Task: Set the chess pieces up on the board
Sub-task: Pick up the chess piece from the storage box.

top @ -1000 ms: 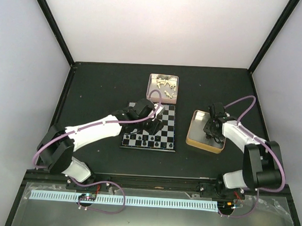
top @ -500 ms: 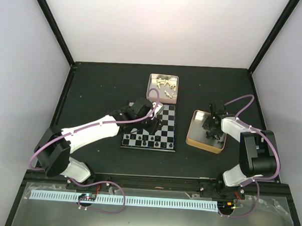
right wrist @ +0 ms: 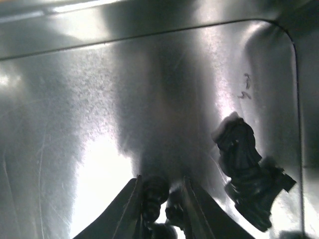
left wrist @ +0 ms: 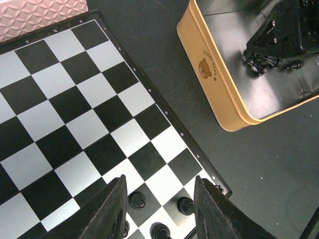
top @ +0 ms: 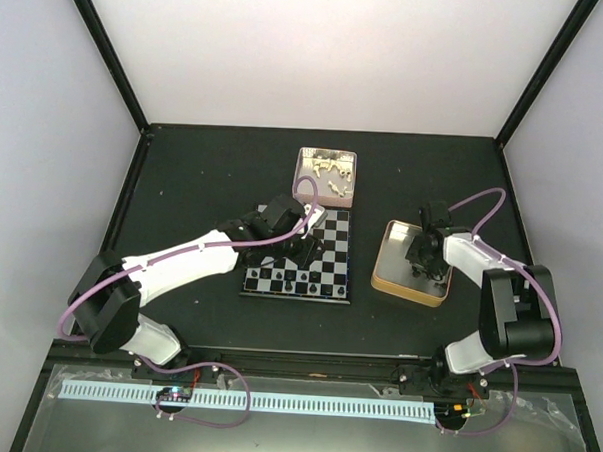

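Right gripper point(right wrist: 160, 189) low in the yellow-walled rectangular metal tin point(left wrist: 209, 74), jaws narrow about a tiny glossy black chess piece point(right wrist: 153, 195); grip unconfirmed. Second black piece point(right wrist: 244, 169) at 3 o'clock. Black-and-silver checked board point(top: 336, 243) at 9 o'clock.

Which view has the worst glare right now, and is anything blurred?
Right wrist: harsh glare patches on the tin floor, black pieces dim and slightly soft. Left wrist: board sharp, evenly lit. Top external: back wall washed out white.
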Controlling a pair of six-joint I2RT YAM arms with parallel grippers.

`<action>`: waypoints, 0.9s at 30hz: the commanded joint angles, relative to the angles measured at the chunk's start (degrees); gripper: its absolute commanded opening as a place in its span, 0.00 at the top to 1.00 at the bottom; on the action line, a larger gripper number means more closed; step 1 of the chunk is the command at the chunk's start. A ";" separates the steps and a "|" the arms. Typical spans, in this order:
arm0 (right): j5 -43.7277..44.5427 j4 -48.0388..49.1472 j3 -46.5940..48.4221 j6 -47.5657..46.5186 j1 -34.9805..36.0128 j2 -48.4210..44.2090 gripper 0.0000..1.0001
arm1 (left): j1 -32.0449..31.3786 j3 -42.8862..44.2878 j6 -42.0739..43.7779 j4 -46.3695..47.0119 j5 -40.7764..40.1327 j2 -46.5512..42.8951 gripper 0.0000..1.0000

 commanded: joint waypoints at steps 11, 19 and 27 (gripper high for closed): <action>0.24 -3.77 2.04 -1.99 2.07 -4.43 0.98 | 0.69 1.71 -0.48 -0.48 -0.65 -1.85 0.62; -0.73 -9.21 6.85 -1.94 10.03 -9.46 0.99 | 2.46 -0.02 -3.97 -0.23 -5.08 -4.25 0.61; -4.00 -12.27 14.75 0.55 28.80 -3.69 0.99 | 10.76 -7.57 -13.99 2.93 -7.23 -11.80 0.59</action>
